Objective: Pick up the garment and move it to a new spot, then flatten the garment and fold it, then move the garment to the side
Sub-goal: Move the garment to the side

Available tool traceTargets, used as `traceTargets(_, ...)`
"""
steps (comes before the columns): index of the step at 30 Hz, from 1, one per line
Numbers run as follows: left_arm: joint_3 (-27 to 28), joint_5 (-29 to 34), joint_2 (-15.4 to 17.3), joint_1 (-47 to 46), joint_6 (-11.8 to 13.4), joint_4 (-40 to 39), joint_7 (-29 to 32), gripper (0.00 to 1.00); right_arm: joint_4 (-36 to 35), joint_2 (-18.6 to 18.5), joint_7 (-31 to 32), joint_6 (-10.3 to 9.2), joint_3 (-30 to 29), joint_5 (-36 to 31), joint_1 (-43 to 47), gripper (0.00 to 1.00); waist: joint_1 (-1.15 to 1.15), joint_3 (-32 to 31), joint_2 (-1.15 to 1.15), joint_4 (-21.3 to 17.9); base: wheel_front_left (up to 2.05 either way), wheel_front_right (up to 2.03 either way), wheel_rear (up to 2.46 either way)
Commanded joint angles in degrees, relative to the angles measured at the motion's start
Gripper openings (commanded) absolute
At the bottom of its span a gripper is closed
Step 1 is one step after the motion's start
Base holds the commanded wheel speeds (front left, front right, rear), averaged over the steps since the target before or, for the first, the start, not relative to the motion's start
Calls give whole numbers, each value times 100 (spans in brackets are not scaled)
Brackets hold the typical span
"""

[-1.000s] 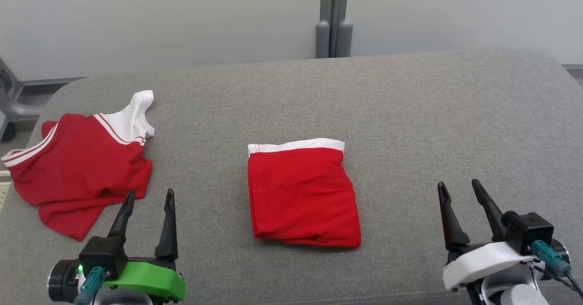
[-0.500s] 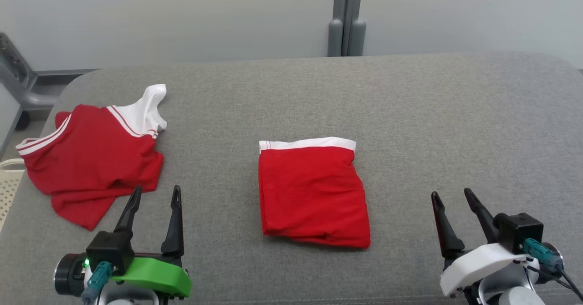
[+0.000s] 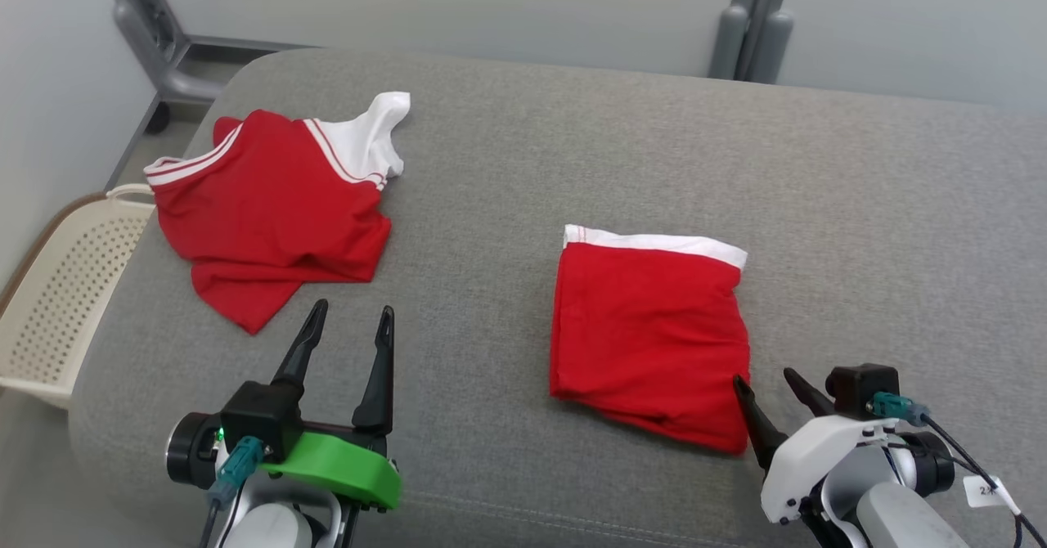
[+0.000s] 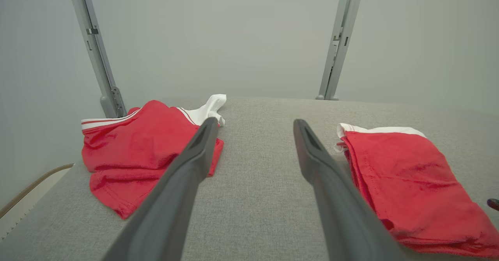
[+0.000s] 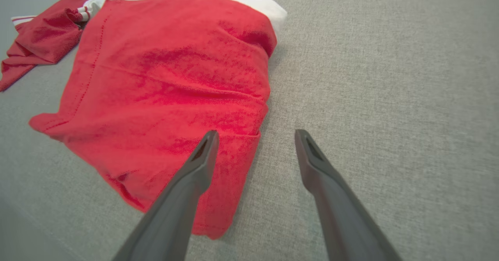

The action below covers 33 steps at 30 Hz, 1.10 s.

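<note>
A folded red garment (image 3: 646,327) with a white band along its far edge lies on the grey padded surface (image 3: 532,139), a little right of centre. My right gripper (image 3: 765,378) is open at its near right corner. In the right wrist view the left finger hangs over the red cloth (image 5: 175,89) and the right finger over bare grey; nothing is held. A second, crumpled red garment (image 3: 270,204) with white sleeve and stripes lies at the far left. My left gripper (image 3: 353,309) stands open and empty just near of it, over bare surface (image 4: 255,122).
A cream perforated basket (image 3: 57,286) sits on the floor off the surface's left edge. Grey metal posts (image 3: 752,33) stand behind the far edge, and a frame leg (image 3: 155,41) at the far left. Bare surface stretches to the right of the folded garment.
The head camera has swung left, bringing the basket into view. My right gripper has come in from the right to the folded garment's near right corner. Both garments lie as before.
</note>
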Motion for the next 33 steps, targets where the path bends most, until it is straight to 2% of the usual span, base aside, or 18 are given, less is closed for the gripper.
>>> traceTargets(1,-22,31,-49,-151,-26,58,-43,100,256,-57,-59,-2,80,94,-269,100,0,372,0,450,0,0,0)
traceTargets(11,-73,21,-196,-392,-115,246,-105,100,1372,-83,-141,-2,470,505,-1054,100,0,658,0,579,0,0,0)
traceTargets(12,-70,32,-198,-408,-121,260,-108,100,1444,-86,-157,-2,535,553,-1101,73,0,674,0,562,0,0,0)
traceTargets(14,-77,53,-198,-437,-116,286,-112,100,1558,-85,-142,-1,691,654,-1186,0,0,702,0,523,0,0,0)
traceTargets(19,-59,74,-196,-520,-124,260,-137,100,1517,-293,-375,-8,1033,639,-1364,0,0,807,0,243,0,0,0)
traceTargets(23,-52,96,-195,-602,-118,179,-149,100,1362,-450,-552,-9,1112,461,-1288,0,0,877,0,-137,0,0,0)
traceTargets(33,-94,197,-56,-831,-161,-93,-87,100,765,-819,-586,-6,669,193,-932,0,0,1181,0,-1538,0,0,0)
